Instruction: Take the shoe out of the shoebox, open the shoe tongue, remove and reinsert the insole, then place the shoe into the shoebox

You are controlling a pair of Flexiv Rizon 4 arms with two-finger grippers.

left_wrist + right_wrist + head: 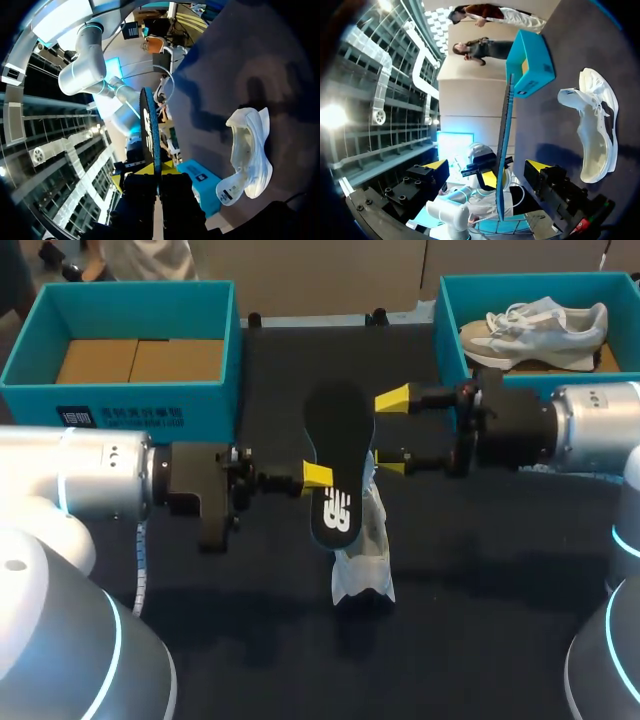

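1. One black insole (338, 455) is held above the middle of the table (480, 570), its long axis running near to far.
2. The left gripper (320, 476) is clamped tight on the insole's left edge. One yellow tip shows; the other seems hidden behind the insole.
3. The right gripper (391, 431) is spread wide at the insole's right edge. In its wrist view the insole stands between its fingers, touching neither.
4. There are two pale shoes. The loose shoe (362, 565) lies on the table under the insole's near end, and the second shoe (535, 330) sits in the right shoebox (448, 330).
5. There are two teal boxes. The left shoebox (140, 395), at the far left, shows only a cardboard floor.
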